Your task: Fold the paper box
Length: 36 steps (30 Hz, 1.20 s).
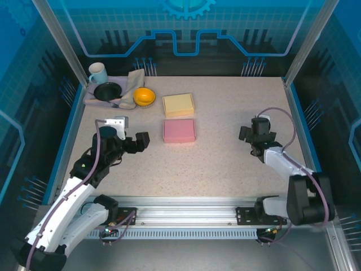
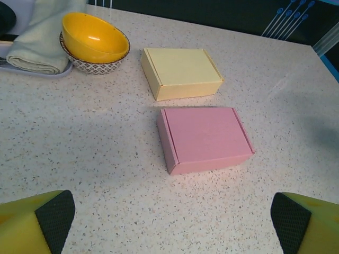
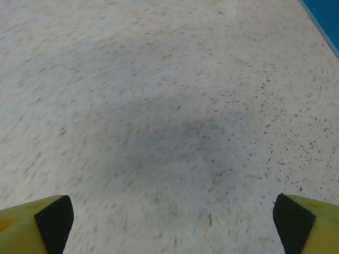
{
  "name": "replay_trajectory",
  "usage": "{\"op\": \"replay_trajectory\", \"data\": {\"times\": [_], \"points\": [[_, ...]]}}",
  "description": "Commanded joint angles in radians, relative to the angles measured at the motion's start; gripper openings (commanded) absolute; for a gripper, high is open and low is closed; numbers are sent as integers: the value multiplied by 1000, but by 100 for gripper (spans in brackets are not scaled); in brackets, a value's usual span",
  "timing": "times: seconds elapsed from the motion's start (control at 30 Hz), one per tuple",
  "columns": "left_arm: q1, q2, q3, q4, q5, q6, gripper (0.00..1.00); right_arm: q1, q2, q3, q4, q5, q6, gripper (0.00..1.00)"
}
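Your left gripper (image 2: 172, 225) stands spread wide, with nothing between its black-padded yellow fingers. Just ahead of it lies the pink paper box (image 2: 206, 138), flat, rectangular, lid closed. The matching yellow paper box (image 2: 181, 72) sits just beyond. Your right gripper (image 3: 172, 225) gapes equally wide and empty over the speckled stone-look table (image 3: 159, 79).

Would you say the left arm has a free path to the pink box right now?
Probably yes: the left gripper is open and faces the pink box, with bare table between them.
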State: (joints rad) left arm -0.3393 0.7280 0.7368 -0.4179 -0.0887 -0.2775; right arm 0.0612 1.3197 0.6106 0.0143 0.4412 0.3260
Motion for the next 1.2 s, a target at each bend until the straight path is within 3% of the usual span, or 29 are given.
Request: {"op": "replay_trajectory", "data": {"times": [0.0, 0.1, 0.27, 0.43, 0.6, 0.7, 0.8, 0.83, 0.87, 0.9, 1.0, 1.07, 1.17], "points": [[7, -18, 3, 86, 33, 48, 99, -90, 104, 33, 62, 21, 103, 100], [7, -16, -11, 92, 31, 67, 99, -127, 147, 51, 142, -27, 62, 100], [7, -18, -57, 164, 68, 99, 99, -108, 150, 14, 274, 1, -1, 100], [7, -46, -138, 243, 88, 137, 99, 30, 90, -211, 709, -19, -222, 100], [7, -64, -142, 226, 8, 144, 99, 159, 116, -386, 1082, -113, -427, 100], [7, -73, -139, 206, -47, 158, 99, 133, 108, -347, 995, -176, -421, 100], [7, -82, -150, 213, -99, 169, 99, 35, 180, -260, 907, -332, -363, 100], [7, -83, -157, 219, -109, 167, 99, 24, 192, -198, 791, -323, -344, 100], [7, -84, -163, 228, -114, 166, 99, -9, 179, -175, 712, -389, -327, 100], [9, -81, -167, 232, -123, 159, 99, -21, 191, -191, 780, -418, -326, 100], [8, -65, -176, 235, -128, 131, 99, 1, 183, -177, 731, -388, -338, 100], [9, -33, -190, 236, -174, 72, 99, -6, 184, -178, 733, -399, -337, 100], [8, 64, -259, 270, -346, -119, 99, -4, 184, -176, 734, -397, -338, 100]]}}
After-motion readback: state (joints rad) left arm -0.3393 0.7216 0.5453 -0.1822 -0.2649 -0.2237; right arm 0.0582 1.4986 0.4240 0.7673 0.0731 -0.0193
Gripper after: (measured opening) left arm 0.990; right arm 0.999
